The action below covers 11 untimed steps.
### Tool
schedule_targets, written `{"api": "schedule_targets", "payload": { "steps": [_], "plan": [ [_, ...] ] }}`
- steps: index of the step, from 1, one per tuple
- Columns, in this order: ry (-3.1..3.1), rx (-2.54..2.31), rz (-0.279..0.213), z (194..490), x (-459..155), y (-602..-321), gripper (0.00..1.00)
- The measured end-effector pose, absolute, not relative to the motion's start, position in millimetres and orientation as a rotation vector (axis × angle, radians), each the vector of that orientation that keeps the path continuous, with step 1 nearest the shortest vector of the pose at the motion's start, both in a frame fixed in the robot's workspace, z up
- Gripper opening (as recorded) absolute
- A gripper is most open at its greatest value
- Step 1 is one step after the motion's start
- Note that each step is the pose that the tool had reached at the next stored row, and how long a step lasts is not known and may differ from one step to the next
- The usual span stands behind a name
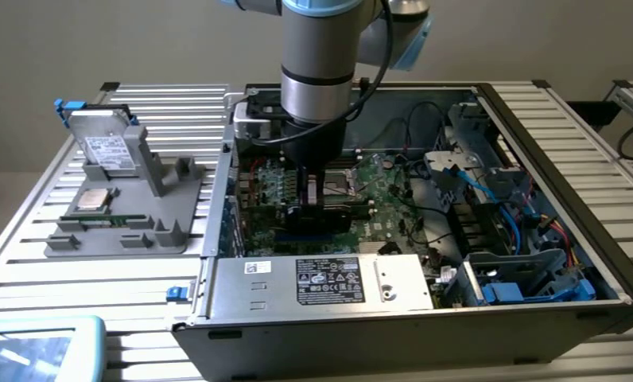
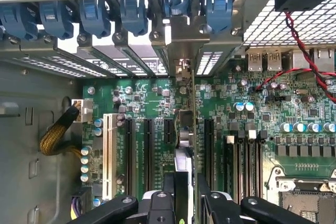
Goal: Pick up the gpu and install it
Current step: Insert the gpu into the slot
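Gripper (image 2: 187,196) clamped on gpu (image 2: 185,129), card edge-on over motherboard (image 2: 149,90); lower edge hidden

Slatted table (image 1: 40,278) with computer case (image 1: 401,338), grey holder (image 1: 163,171)

- The arm (image 1: 316,64) is cut off by the exterior view's top edge.
- The gpu (image 2: 185,129) meets my wrist camera edge-on (a sliver, really), so both its faces are hidden from me.
- In the exterior view its lower edge sits behind the gripper (image 1: 319,205); I can't tell whether it touches the board (image 1: 386,185).
- The fingers (image 2: 176,199) run off the wrist picture's edge.
- The label (image 1: 329,280) has print too small to read.
- A blue-rimmed object (image 1: 40,338) is cropped at the exterior view's lower left corner.
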<state>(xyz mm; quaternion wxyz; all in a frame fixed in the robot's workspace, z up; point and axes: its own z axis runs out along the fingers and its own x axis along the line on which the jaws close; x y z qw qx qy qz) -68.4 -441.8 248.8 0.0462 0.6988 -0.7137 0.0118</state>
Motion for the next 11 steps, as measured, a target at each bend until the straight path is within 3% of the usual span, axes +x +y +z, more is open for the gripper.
{"api": "schedule_targets", "payload": {
  "steps": [11],
  "plan": [
    [-2.178, 2.132, 0.038, 248.6, -68.5, -440.6, 0.27]
  ]
}}
